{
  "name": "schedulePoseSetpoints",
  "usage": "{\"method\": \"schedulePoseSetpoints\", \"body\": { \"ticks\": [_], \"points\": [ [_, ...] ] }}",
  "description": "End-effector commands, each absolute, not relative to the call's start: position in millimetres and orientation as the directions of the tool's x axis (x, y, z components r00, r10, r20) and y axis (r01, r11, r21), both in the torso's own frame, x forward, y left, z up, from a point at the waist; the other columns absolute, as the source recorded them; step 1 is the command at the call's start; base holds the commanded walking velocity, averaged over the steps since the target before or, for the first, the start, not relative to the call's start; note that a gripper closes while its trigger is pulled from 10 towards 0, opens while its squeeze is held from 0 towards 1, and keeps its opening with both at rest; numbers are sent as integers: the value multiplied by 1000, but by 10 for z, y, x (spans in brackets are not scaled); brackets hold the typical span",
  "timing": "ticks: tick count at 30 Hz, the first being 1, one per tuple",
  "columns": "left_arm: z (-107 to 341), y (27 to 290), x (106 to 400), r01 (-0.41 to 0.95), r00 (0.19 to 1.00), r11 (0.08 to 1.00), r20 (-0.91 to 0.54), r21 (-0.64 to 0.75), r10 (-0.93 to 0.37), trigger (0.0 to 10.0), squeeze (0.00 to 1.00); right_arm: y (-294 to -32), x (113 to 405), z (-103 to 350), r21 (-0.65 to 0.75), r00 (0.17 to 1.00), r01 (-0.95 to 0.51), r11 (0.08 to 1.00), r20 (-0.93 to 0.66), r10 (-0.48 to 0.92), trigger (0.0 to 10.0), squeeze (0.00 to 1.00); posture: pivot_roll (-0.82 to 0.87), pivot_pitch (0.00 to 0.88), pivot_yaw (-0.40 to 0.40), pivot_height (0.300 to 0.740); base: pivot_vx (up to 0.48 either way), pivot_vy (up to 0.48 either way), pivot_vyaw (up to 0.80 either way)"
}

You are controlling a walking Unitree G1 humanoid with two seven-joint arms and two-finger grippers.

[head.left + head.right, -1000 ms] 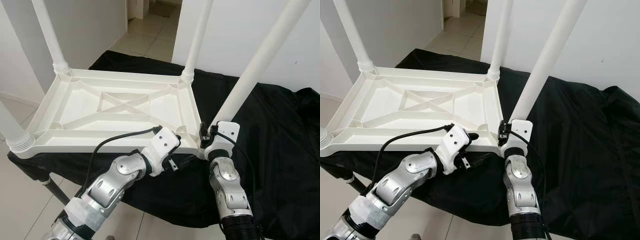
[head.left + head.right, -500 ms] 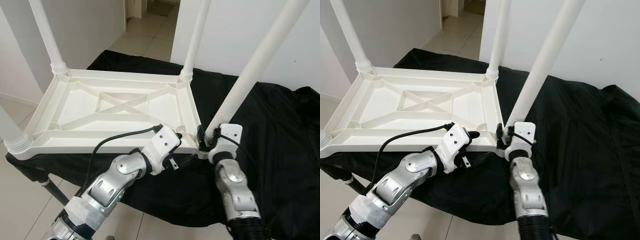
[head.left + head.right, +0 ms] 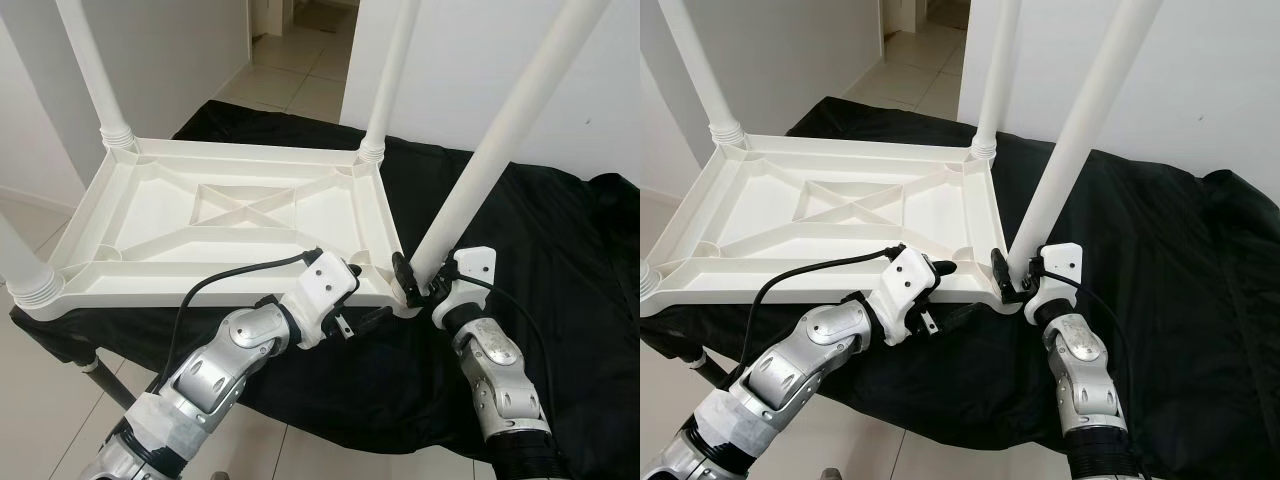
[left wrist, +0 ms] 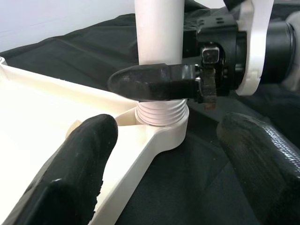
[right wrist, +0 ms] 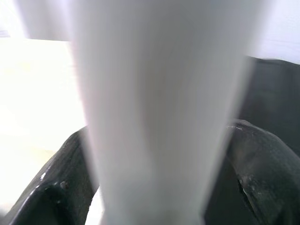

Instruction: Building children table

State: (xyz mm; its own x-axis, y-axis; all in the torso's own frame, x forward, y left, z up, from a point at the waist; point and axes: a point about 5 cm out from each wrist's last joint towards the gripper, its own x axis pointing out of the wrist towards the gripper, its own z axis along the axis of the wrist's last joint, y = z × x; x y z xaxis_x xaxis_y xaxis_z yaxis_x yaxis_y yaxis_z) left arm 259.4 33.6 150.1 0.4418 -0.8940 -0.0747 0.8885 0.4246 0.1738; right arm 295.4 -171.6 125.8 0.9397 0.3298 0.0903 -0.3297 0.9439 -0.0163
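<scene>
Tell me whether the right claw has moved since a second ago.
Yes. The right claw stays clamped on the near-right leg, but its wrist has swung rightward, away from the tabletop corner.

Both arms are up and forward, elbows bent. The right gripper (image 3: 1008, 272) is clamped around the base of a white leg (image 3: 1070, 152), one black finger (image 4: 152, 83) pressed across its front — the wrist tilts inward, forearm rising steeply beneath it. The left gripper (image 3: 372, 302) reaches in from the other side, just beside the right one, its fingers (image 4: 77, 168) spread wide — one over the white rim, the other off its edge.
</scene>
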Motion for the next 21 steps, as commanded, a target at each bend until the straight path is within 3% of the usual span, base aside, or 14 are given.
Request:
{"method": "schedulePoseSetpoints", "body": {
  "ticks": [1,6,7,8,9,12,13,21],
  "points": [
    [1484,312,2529,939,317,297,-99,172,-943,10000,0,-1713,2974,1271,-25,920,-380,925,96,381,10000,0,-17,0,-76,740,0,0,0],
    [1483,283,2508,947,292,272,-106,170,-950,10000,0,-1702,3084,1318,-68,876,-466,882,102,471,9569,0,-16,0,-75,740,0,0,0],
    [1480,273,2502,948,288,267,-109,176,-951,10000,0,-1695,3111,1328,-67,871,-475,877,106,480,8353,0,-11,0,-77,740,0,0,0],
    [1480,273,2502,948,288,267,-109,176,-951,10000,0,-1695,3111,1328,-67,871,-475,877,106,480,8353,0,-11,0,-77,740,0,0,0],
    [1482,260,2495,948,288,268,-106,173,-952,10000,0,-1687,3142,1334,-73,868,-481,874,103,486,2196,0,-10,0,-75,740,0,0,0],
    [1484,253,2492,948,289,270,-104,169,-952,10000,0,-1686,3162,1336,-78,864,-486,870,103,492,2196,0,-10,0,-75,740,0,0,0],
    [1484,248,2485,948,290,271,-101,166,-952,10000,0,-1691,3177,1328,-76,862,-492,867,98,498,0,0,-2,0,-80,740,0,0,0],
    [1472,275,2475,945,304,287,-101,161,-947,10000,0,-1755,3159,1232,-47,854,-514,856,68,517,0,0,4,0,-79,740,0,0,0]
  ]
}}
